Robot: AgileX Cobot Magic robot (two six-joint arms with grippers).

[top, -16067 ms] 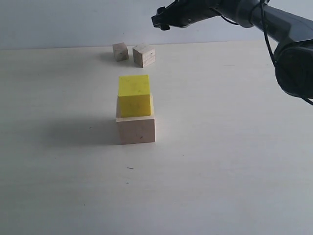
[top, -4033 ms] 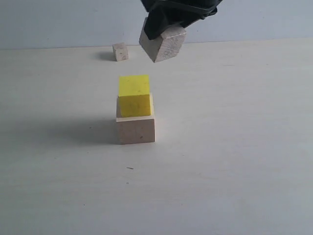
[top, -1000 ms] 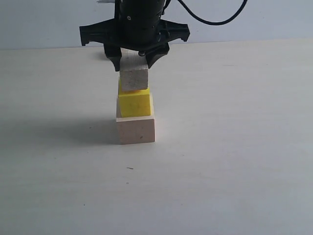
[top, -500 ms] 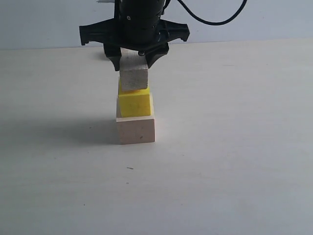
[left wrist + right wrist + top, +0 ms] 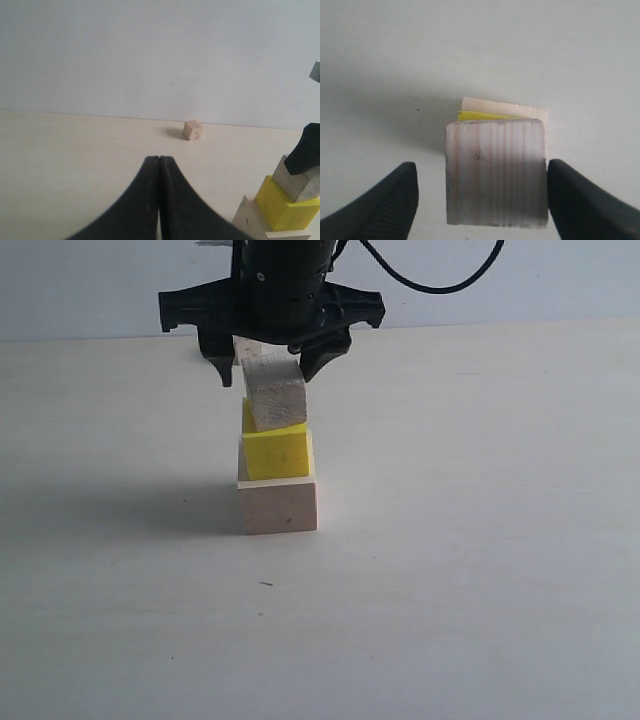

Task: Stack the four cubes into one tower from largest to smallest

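The large pale wood cube (image 5: 278, 506) stands on the table with the yellow cube (image 5: 277, 452) on top of it. A smaller pale wood cube (image 5: 275, 392) rests on the yellow one, tilted and slightly askew. My right gripper (image 5: 266, 372) hangs open around it: in the right wrist view one finger (image 5: 395, 200) stands clear of this cube (image 5: 495, 172) and the other is at its side. The smallest wood cube (image 5: 193, 130) sits alone far back on the table. My left gripper (image 5: 159, 158) is shut and empty, high above the table.
The pale table (image 5: 480, 540) spreads to all sides of the stack. A light wall (image 5: 150, 55) rises behind its far edge. The right arm's black cable (image 5: 430, 285) loops above the table at the back.
The right gripper's jaws have spread apart, letting go of the smaller wood cube. That cube now sits tilted on the yellow one. The left gripper shows only now.
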